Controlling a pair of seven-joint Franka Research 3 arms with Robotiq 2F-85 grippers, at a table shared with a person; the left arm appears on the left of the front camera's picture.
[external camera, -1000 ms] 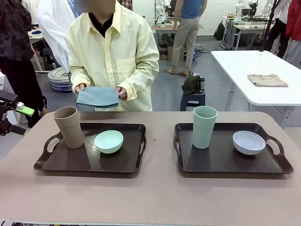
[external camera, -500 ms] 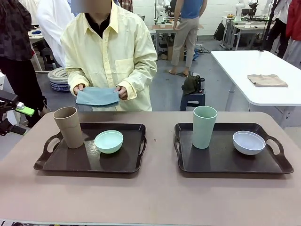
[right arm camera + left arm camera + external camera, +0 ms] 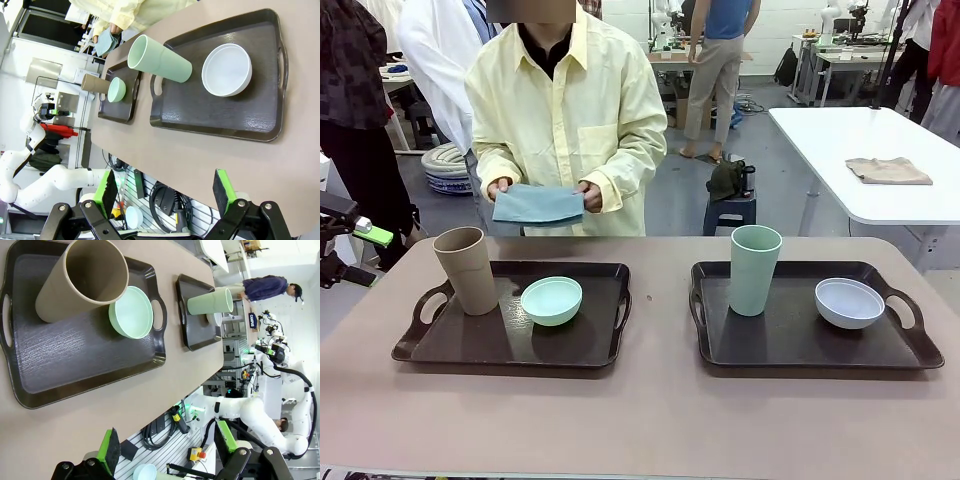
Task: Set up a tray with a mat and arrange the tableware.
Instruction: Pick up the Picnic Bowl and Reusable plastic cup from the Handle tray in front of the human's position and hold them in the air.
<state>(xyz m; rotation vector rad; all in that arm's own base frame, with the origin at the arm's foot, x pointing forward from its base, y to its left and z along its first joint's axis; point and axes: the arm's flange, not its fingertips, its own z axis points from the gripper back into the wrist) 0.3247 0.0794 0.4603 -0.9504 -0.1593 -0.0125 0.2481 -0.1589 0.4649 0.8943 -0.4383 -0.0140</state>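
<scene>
Plainly empty tan tumbler (image 3: 467, 270) and mint bowl (image 3: 551, 300) on left tray (image 3: 575, 342); left gripper (image 3: 167, 450), right gripper (image 3: 165, 192) agape.

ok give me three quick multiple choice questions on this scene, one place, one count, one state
1. Where is the mint bowl? A) on the left tray, beside the tan tumbler B) inside a tumbler C) on the floor
2. How many trays? A) one B) two C) three
3. The left pincer is A) open B) shut on a bowl C) shut on a tumbler
1 A: it sits there by the tumbler. 2 B: left tray and right tray. 3 A: fingers apart, nothing between.
</scene>
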